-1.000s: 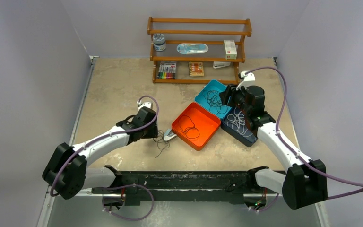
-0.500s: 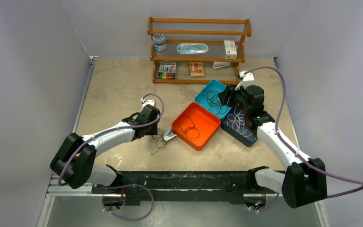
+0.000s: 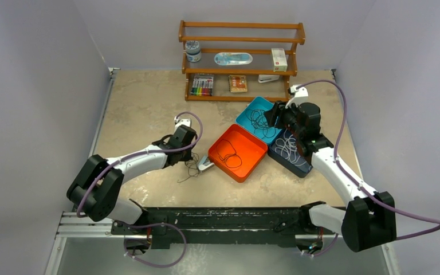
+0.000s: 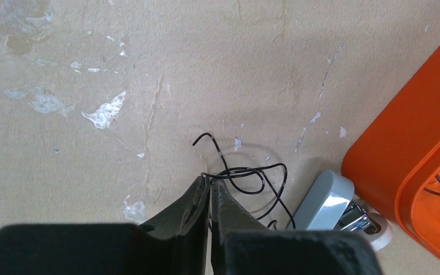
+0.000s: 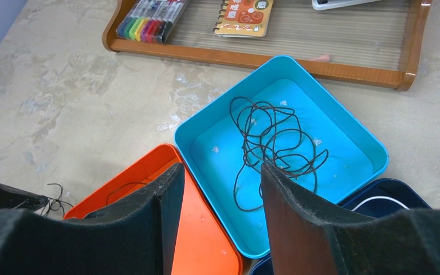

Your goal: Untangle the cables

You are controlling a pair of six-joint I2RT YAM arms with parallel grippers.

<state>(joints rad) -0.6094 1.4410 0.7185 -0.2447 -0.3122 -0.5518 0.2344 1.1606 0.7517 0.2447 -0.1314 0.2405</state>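
Looping thin black cable, mottled tabletop

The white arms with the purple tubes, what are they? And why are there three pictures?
They are two robot arms bolted to a table. One picture looks down from above. The other two come from small cameras on each arm's wrist. Each arm ends in an end effector, two fingers that pinch.

The left end effector is pinched shut on a thin black cable lying on the table beside a grey stapler. The right end effector is open and holds nothing. It hovers over a light blue tray with a tangled black cable inside.

Nearby sit an orange tray with a dark cable and a dark blue tray with a white cable. A wooden shelf stands behind.
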